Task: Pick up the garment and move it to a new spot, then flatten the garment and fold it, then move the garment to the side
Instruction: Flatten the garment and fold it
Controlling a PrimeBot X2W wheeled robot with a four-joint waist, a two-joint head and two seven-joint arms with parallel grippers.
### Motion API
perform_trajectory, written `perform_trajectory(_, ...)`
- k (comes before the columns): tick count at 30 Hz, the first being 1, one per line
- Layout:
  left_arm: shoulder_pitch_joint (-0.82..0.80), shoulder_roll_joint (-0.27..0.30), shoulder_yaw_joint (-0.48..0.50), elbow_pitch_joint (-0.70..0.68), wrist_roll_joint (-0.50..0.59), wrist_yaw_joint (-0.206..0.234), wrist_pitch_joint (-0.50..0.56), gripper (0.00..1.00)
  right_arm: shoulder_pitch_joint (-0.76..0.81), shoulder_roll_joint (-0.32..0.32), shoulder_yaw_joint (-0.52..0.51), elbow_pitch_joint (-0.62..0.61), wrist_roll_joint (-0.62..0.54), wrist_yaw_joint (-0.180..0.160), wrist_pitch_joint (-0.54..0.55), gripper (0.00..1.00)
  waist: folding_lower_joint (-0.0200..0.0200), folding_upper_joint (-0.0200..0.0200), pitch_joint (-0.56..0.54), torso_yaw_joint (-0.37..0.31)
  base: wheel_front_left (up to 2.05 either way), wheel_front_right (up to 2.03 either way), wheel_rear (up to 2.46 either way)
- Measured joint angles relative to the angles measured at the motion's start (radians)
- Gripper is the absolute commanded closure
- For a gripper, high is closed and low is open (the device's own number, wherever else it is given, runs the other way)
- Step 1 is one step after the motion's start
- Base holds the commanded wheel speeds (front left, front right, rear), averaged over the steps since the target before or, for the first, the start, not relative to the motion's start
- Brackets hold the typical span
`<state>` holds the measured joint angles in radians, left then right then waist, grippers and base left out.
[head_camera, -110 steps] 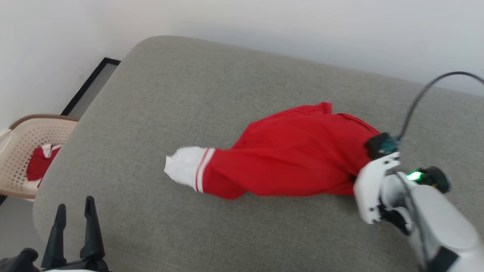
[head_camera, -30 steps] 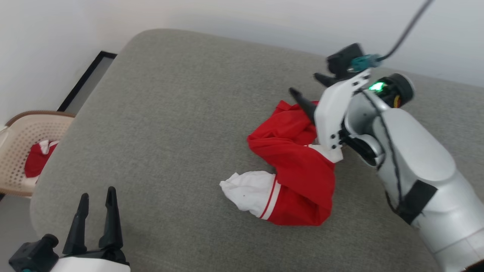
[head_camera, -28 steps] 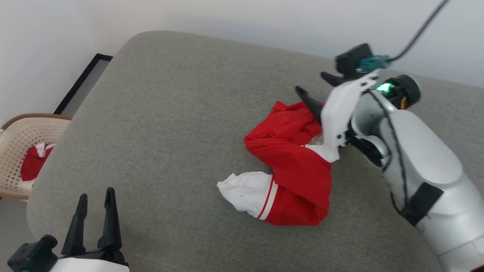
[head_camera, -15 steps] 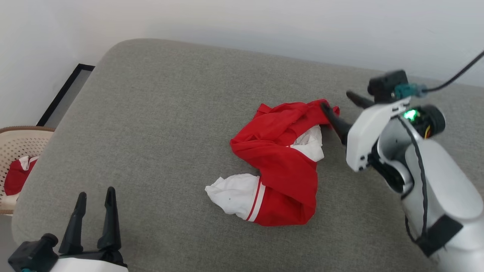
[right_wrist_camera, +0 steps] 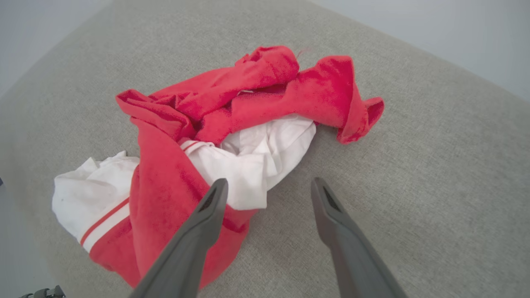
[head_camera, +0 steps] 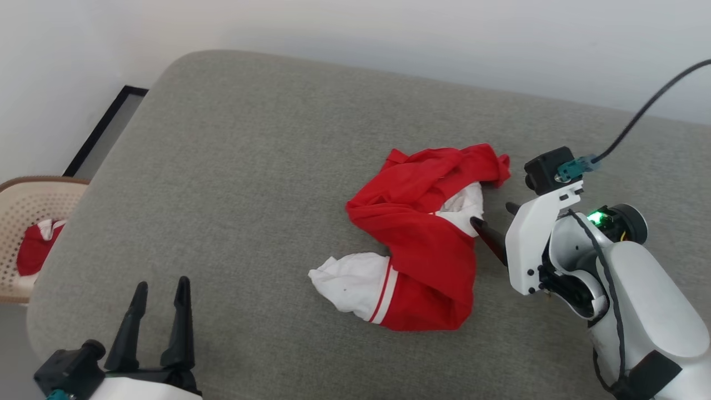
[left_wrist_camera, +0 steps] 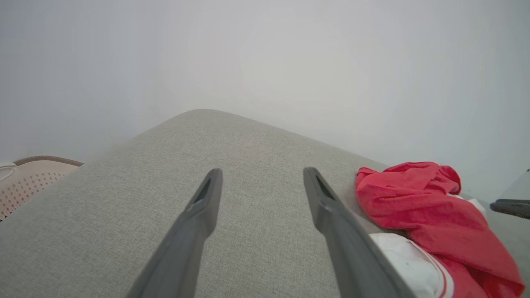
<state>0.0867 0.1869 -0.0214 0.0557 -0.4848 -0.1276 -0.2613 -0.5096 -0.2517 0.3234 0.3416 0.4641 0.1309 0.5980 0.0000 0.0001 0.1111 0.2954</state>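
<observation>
Seen from the head, the garment (head_camera: 422,250) lies in a crumpled heap on the grey cushion (head_camera: 250,166), a bit right of the middle. The right gripper (head_camera: 492,214) hangs just beside its right edge, jaws wide apart, holding nothing. The left gripper (head_camera: 162,282) waits near the front left corner, also wide open and empty, well apart from the garment. A basket (head_camera: 33,205) sits far left, off the cushion, with another red cloth (head_camera: 33,253) in it.

From the left wrist, two dark fingers (left_wrist_camera: 198,215) point over bare cushion. The garment is off to their right.

From the right wrist, one finger (right_wrist_camera: 207,223) is over red cloth by the tucked-in white sleeve (right_wrist_camera: 256,161). The other is over bare cushion.

I think flattening comes next. It would go best to pinch one loose edge, not the thick middle. The left gripper could take another edge, so both can pull the garment flat.
</observation>
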Motion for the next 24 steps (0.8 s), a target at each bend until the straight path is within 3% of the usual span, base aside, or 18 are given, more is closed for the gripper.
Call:
perform_trajectory(9, -0.025, 0.001, -0.034, 0.021, -0.017, 0.0, 0.0, 0.0, -0.04, 0.006, -0.003, 0.066, -0.036, 0.0, 0.107, 0.0, 0.0, 0.0, 0.028, 0.048, 0.0, 0.0, 0.0)
perform_trajectory(15, -0.044, -0.001, -0.042, 0.029, -0.024, 0.0, 0.0, 0.0, -0.097, 0.012, 0.034, 0.159, -0.044, 0.0, 0.118, 0.0, 0.0, 0.0, 0.049, 0.072, 0.0, 0.0, 0.0)
perform_trajectory(16, -0.044, -0.001, -0.043, 0.03, -0.024, 0.0, 0.0, 0.0, -0.107, 0.009, 0.047, 0.173, -0.046, 0.0, 0.116, 0.54, 0.0, 0.0, 0.052, 0.076, 0.0, 0.0, 0.0)
perform_trajectory(17, -0.047, -0.003, -0.044, 0.031, -0.024, 0.0, 0.0, 0.0, -0.117, 0.006, 0.058, 0.187, -0.046, 0.0, 0.114, 1.0, 0.0, 0.0, 0.055, 0.079, 0.0, 0.0, 0.0)
perform_trajectory(24, -0.058, -0.008, -0.044, 0.035, -0.025, 0.0, 0.0, 0.0, -0.174, 0.0, 0.073, 0.225, -0.036, 0.0, 0.073, 1.0, -0.0001, 0.0, 0.062, 0.083, 0.0, 0.0, 0.0)
